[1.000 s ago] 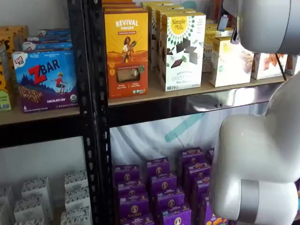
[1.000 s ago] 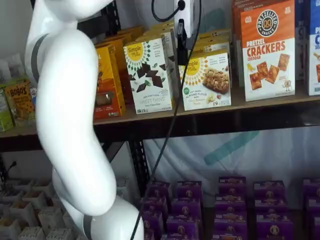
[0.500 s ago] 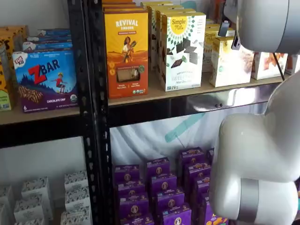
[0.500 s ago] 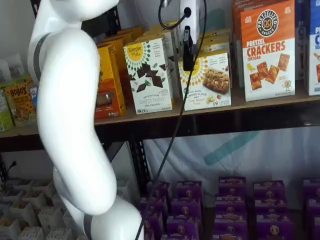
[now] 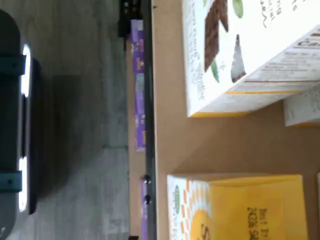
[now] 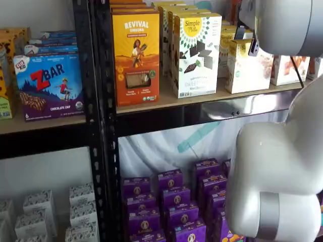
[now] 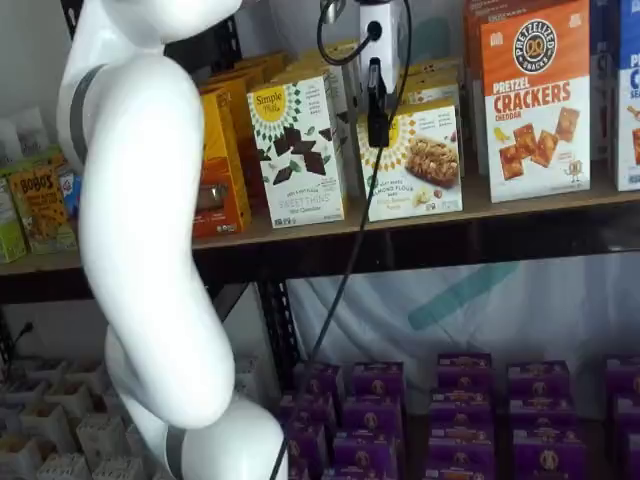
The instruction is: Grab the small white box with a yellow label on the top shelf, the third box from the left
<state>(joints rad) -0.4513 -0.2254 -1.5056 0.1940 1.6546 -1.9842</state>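
The pincer (image 7: 377, 105) hangs in front of the small white box (image 7: 414, 160), its black fingers seen side-on, so I cannot tell how far apart they are. The box stands at the front of the top shelf (image 7: 420, 235), between the taller Simple Mills Sweet Thins box (image 7: 297, 150) and the Pretzel Crackers box (image 7: 534, 100).

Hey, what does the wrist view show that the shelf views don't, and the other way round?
Only the wrist view: the small white box's yellow top panel from above, and bare shelf board between it and the chocolate box.

Only a shelf view: the end effector hanging in front of the small box, seen as one dark finger, so open or shut is unclear; also the pretzel box and ZBar box.

Both: the small white box, chocolate box and top shelf.
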